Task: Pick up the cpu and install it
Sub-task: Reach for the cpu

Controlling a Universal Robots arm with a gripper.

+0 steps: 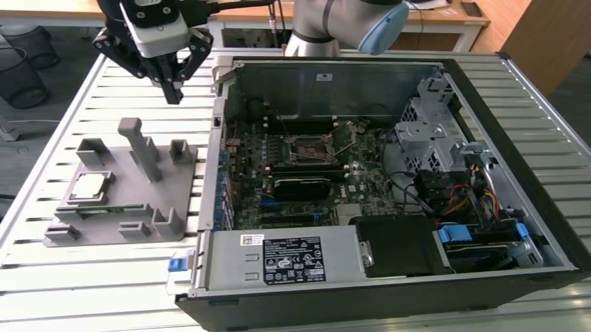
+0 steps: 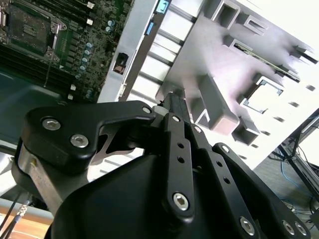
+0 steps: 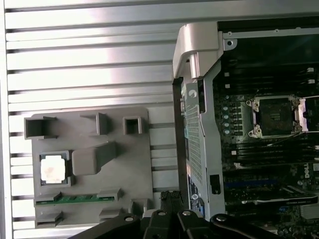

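The gripper (image 1: pixel 173 93) hangs above the slatted table (image 1: pixel 129 90), its fingers closed together with nothing between them; both wrist views show the same pinched tips (image 2: pixel 175 102) (image 3: pixel 169 198). Below it and well apart, the cpu (image 1: pixel 90 187) (image 3: pixel 53 168) lies flat in a square pocket of the grey fixture (image 1: pixel 129 211) (image 3: pixel 124 164), with a green memory stick (image 3: pixel 75 199) just beside it. Off to the gripper's other side, toward the exterior view's right, the open computer case (image 1: pixel 461 76) shows its motherboard socket (image 1: pixel 309 146) (image 3: pixel 276 115) bare
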